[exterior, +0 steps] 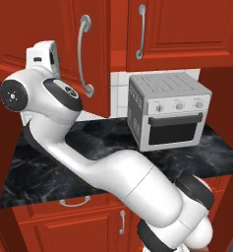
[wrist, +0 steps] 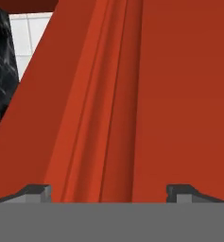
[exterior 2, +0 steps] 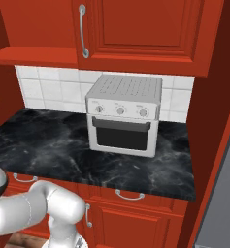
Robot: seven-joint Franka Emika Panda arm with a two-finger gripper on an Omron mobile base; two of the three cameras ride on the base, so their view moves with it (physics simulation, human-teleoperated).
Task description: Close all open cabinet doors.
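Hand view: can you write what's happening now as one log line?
phase: closing | end effector: open, facing glossy red raised-panel wall-cabinet door | left door ajar | right door shut | silver toaster oven on black marble counter

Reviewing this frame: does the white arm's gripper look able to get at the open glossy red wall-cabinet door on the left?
Probably yes. The gripper, fingers apart, faces the open glossy red wall-cabinet door close up, with nothing between them; whether they touch I cannot tell.

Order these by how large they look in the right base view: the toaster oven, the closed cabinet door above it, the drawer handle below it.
1. Cabinet door, though cut by the frame
2. Toaster oven
3. Drawer handle
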